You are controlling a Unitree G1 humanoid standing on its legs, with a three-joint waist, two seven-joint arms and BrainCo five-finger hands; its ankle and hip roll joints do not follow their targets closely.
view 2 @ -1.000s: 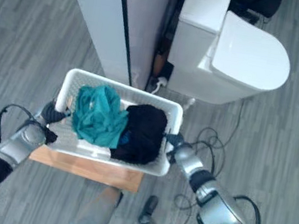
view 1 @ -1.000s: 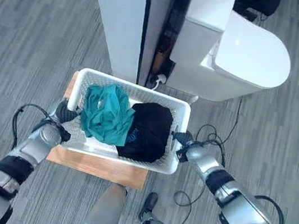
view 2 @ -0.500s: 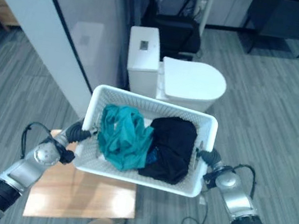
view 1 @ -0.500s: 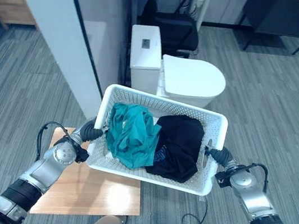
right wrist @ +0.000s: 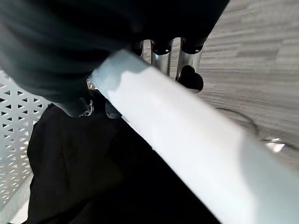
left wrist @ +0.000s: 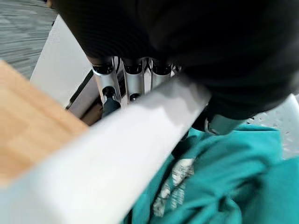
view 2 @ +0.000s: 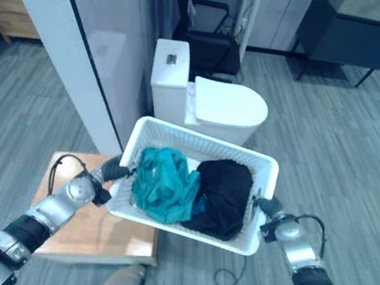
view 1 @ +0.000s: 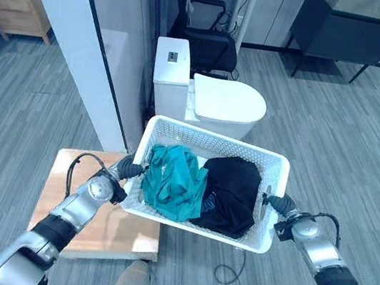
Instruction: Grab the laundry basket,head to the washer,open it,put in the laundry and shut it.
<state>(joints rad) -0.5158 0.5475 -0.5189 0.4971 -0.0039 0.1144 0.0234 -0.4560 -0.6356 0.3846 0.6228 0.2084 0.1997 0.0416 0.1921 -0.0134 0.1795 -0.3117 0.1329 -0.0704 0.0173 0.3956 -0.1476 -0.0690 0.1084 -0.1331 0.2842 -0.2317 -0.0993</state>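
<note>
Between my fingers: laundry basket (view 1: pixel 278 172), rim clamped by left hand (view 1: pixel 101 189) and right hand (view 1: pixel 299 226) at opposite ends, keeping teal garment (view 1: pixel 173 182) and black garment (view 1: pixel 231 193) level for carrying.

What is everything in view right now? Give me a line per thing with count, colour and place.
laundry basket: one, white perforated, held up between both robot hands
teal garment: one, in the basket's left half
black garment: one, in the basket's right half
wooden stand: one, light brown, on the floor under the left arm
toilet: one, white, lid closed, beyond the basket
partition panel: one, white with dark edge, left of the toilet
wooden cabinet: one, far left
dark cabinet: one, far right
left robot hand: on the basket's left rim
right robot hand: on the basket's right rim
</note>
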